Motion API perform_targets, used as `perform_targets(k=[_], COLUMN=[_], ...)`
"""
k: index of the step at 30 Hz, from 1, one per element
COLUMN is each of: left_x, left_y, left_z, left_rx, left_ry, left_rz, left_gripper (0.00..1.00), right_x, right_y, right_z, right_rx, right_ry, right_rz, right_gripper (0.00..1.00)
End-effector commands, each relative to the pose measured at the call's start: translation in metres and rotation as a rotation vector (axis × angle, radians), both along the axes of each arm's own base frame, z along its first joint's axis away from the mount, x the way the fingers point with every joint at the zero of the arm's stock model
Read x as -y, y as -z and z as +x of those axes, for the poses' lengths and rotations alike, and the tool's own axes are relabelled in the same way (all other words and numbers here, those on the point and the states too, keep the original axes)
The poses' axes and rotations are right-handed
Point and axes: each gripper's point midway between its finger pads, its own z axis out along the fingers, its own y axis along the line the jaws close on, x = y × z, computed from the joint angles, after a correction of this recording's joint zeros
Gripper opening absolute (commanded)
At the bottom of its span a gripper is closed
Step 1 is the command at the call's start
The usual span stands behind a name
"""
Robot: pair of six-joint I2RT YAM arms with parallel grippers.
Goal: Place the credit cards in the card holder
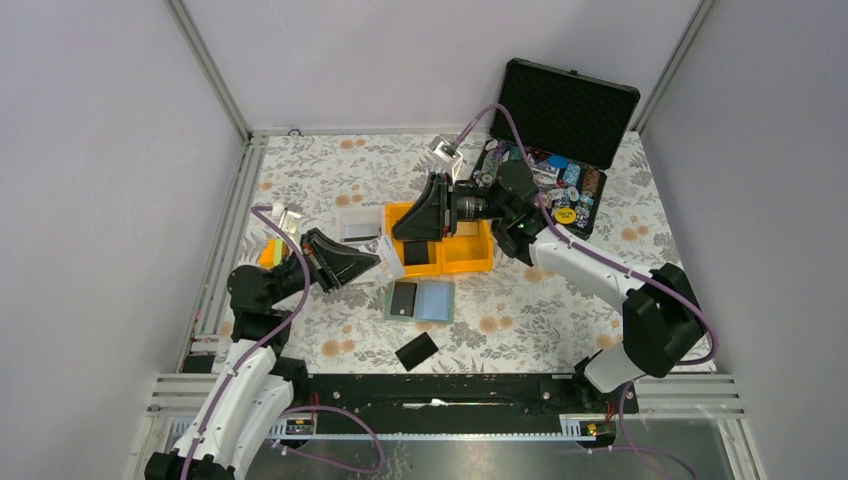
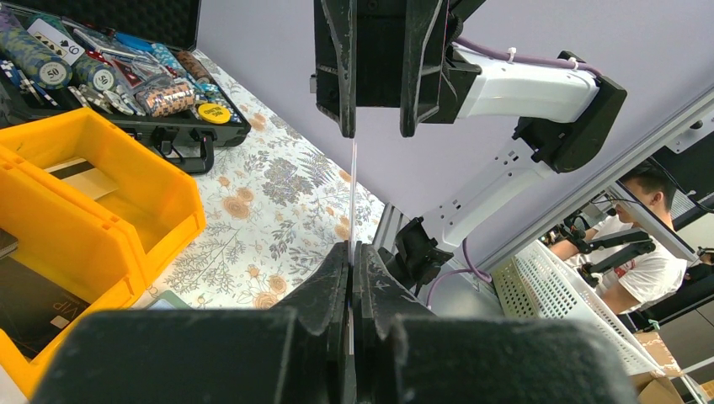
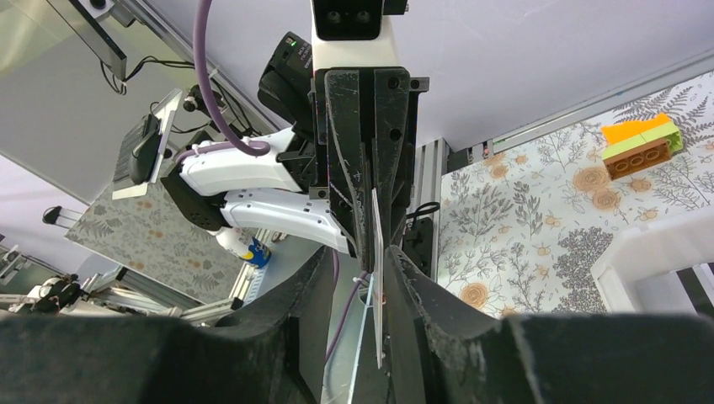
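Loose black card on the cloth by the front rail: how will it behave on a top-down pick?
The black card lies flat, so a pinch probably finds no edge and it may slide on the cloth. Likely stiff: the held card stands straight, unbent. Probably very light.

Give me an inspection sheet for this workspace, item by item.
Surface: floral cloth covers it.
Job's things: card holder open, black card on its left half; second black card loose in front; thin card held edge-on in mid-air.
Clutter: yellow bin, white bin, black case of poker chips, orange-green block.
Pincers: left pincer shut on the thin card; right pincer open around it.
Cables: purple cables, looped above the cloth.
Surroundings: grey walls; person seated in the background.
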Motion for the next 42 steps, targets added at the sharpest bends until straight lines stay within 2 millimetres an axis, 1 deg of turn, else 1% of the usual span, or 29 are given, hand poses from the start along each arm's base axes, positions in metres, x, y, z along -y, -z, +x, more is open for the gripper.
perform_targets(k=[1,4,11,17,20,27,32,38,42], left_x=[-0.001,-0.001,0.000,0.000,0.000,0.001,0.001,0.001,0.001], left_y=[-0.026,-0.027,-0.027,-0.028,-0.030,-0.036,-0.039,-0.042,-0.045], left_z=[-0.004,-0.004,-0.005,-0.006,-0.010,-0.022,-0.027,-0.031,-0.033], left_rx=[0.115,0.117,0.121,0.125,0.138,0.172,0.183,0.196,0.205], left_ry=[-0.001,0.004,0.009,0.015,0.030,0.068,0.083,0.093,0.099], left_rz=[-0.005,-0.005,-0.004,-0.004,-0.008,-0.017,-0.018,-0.018,-0.020], left_gripper=[0.00,0.00,0.00,0.00,0.00,0.00,0.00,0.00,0.00], right_x=[-0.005,-0.009,-0.012,-0.011,-0.011,-0.006,-0.004,-0.003,-0.005], right_y=[0.001,0.004,0.007,0.001,-0.001,-0.007,-0.010,-0.010,-0.006], right_z=[-0.004,-0.006,-0.005,-0.009,-0.013,-0.022,-0.026,-0.026,-0.026], right_rx=[0.033,0.032,0.026,0.014,0.009,0.021,0.021,0.027,0.030], right_ry=[-0.012,-0.026,-0.032,-0.068,-0.091,-0.131,-0.149,-0.149,-0.139], right_rz=[0.008,0.000,-0.003,0.029,0.045,0.061,0.076,0.078,0.063], right_gripper=[0.36,0.35,0.25,0.19,0.17,0.16,0.15,0.12,0.11])
